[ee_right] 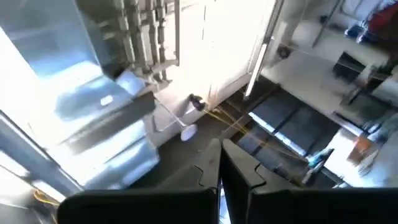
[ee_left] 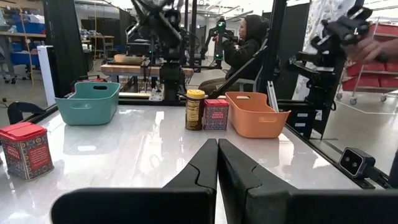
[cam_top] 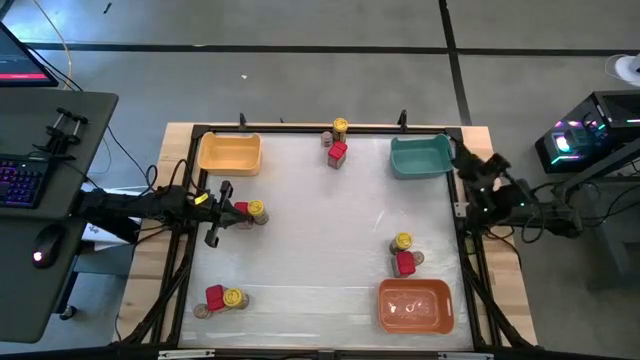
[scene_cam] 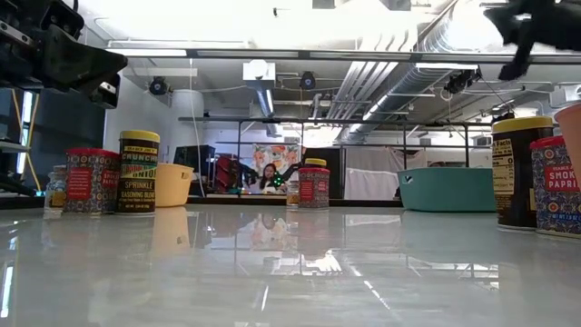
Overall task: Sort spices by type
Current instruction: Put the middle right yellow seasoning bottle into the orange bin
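Inspecting the tabletop (cam_top: pixel 320 215): spices (cam_top: pixel 337 153) in four mixed clusters, none in the yellow bin (cam_top: pixel 229 153), teal bin (cam_top: pixel 420 157) or orange bin (cam_top: pixel 415 305); sorting apparently not begun. Left gripper (cam_top: pixel 219 215) with fingers pressed together, empty, hovering just beside the left-edge red tin (cam_top: pixel 241 213) and yellow-lidded jar (cam_top: pixel 257 211), probably lining up a first pick. Right gripper (ee_right: pixel 221 163) likewise closed and empty, in motion off the right edge by the teal bin.

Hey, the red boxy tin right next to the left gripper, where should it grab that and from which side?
Grip the red boxy tin across its flat side walls, coming down from above. It stands upright, and the round yellow-lidded jar sits close against its far side, so a level approach would likely bump that. The left gripper, now shut, must open first.
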You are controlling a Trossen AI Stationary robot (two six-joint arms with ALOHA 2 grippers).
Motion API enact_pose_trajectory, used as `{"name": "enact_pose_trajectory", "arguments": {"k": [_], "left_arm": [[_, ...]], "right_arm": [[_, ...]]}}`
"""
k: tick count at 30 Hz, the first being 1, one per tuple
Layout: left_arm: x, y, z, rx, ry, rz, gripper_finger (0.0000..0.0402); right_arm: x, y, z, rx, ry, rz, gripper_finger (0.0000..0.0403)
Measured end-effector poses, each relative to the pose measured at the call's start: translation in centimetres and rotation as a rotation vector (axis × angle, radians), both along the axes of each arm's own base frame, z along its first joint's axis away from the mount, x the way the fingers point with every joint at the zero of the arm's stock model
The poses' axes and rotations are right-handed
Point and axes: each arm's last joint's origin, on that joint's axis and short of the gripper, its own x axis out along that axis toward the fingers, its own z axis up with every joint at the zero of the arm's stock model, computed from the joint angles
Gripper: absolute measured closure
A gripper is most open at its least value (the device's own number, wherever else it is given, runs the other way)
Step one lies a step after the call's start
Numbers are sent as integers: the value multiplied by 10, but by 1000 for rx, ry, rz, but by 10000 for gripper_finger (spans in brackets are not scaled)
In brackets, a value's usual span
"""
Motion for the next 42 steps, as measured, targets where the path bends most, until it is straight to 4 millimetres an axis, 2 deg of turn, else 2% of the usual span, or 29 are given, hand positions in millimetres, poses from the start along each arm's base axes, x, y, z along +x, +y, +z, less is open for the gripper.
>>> {"name": "enact_pose_trajectory", "arguments": {"k": [3,7,11,15,18,22,27,29,35,42], "left_arm": [[0,0,0,0,0,0,401],[0,0,0,0,0,0,401],[0,0,0,0,0,0,401],[0,0,0,0,-1,0,401],[0,0,0,0,0,0,401],[0,0,0,0,0,0,401],[0,0,0,0,0,0,401],[0,0,0,0,0,0,401],[0,0,0,0,0,0,401],[0,0,0,0,0,0,401]], "right_arm": [[12,4,28,-48,184,194,400],[27,7,62,-38,677,366,367],[39,11,91,2,1096,557,292],[54,16,119,24,1321,777,211],[72,17,127,124,1446,853,163],[105,19,111,402,1606,763,133],[138,22,65,1042,1701,610,131],[148,29,48,1177,1784,621,132],[168,52,23,1275,1910,545,132],[177,70,10,1231,1922,435,132]]}}
